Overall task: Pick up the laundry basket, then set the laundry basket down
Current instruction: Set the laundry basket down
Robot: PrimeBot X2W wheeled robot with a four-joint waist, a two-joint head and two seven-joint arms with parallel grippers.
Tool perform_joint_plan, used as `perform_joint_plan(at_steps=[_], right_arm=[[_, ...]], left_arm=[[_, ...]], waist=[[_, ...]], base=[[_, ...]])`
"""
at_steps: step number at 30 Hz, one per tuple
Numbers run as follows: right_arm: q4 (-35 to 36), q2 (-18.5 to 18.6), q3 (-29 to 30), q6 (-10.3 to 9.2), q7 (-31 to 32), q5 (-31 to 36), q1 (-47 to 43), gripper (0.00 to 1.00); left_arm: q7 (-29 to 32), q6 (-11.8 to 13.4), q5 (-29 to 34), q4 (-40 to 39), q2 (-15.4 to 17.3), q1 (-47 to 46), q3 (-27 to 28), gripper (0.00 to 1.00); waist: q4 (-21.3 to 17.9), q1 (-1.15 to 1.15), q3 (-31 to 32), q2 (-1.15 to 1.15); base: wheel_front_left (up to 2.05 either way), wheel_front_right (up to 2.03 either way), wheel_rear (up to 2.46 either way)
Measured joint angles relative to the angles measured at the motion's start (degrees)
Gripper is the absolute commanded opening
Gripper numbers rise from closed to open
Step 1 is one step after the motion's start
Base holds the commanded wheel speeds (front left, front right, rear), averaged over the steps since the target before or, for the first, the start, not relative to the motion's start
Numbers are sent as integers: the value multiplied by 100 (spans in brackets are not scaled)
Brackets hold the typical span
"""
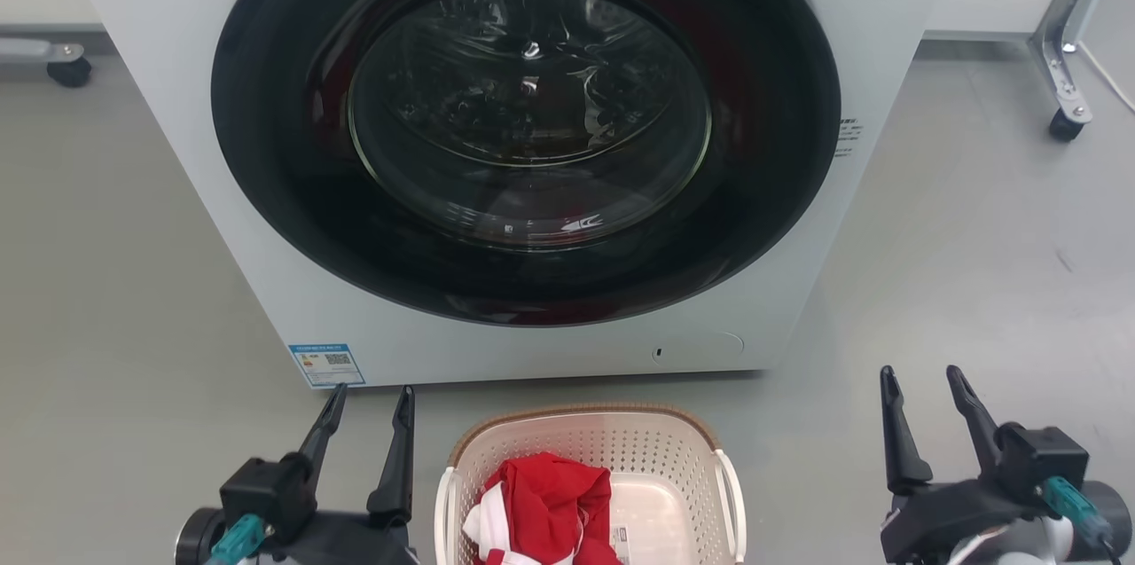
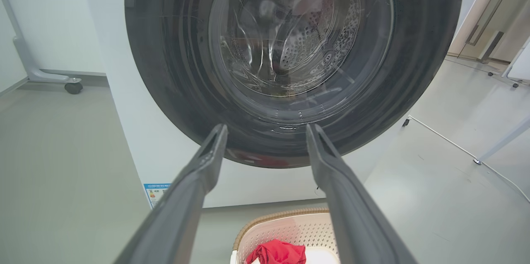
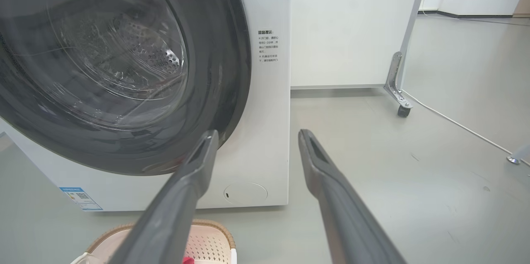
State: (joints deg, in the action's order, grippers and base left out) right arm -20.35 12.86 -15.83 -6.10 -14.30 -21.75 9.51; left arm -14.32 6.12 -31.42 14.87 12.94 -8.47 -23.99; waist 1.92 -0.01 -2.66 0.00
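The laundry basket [image 1: 652, 450] is cream-white with perforated sides and a brown rim. It stands on the floor at the bottom centre of the head view, with red and white cloth [image 1: 545, 498] in it. Its far rim also shows in the left wrist view [image 2: 281, 215] and the right wrist view [image 3: 209, 224]. My left gripper [image 1: 372, 396] is open to the left of the basket, apart from it. Well off to the basket's right, my right gripper [image 1: 922, 377] is open too. Nothing is between the fingers of either.
A white front-loading washing machine [image 1: 532, 148] with its dark round door shut stands right behind the basket. Grey floor lies on both sides. Wheeled metal frame legs stand at the back left [image 1: 66, 68] and back right [image 1: 1064, 117]. A white cable [image 3: 451, 121] runs over the floor at the right.
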Motion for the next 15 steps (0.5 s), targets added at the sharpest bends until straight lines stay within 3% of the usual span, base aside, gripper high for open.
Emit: perform_joint_plan(at_steps=[15], right_arm=[[991, -16, 312, -91, 0, 282, -960, 100]], left_arm=[[0, 93, 314, -896, 27, 932, 375, 100]], waist=[[-107, 1, 157, 1]], base=[[0, 0, 0]])
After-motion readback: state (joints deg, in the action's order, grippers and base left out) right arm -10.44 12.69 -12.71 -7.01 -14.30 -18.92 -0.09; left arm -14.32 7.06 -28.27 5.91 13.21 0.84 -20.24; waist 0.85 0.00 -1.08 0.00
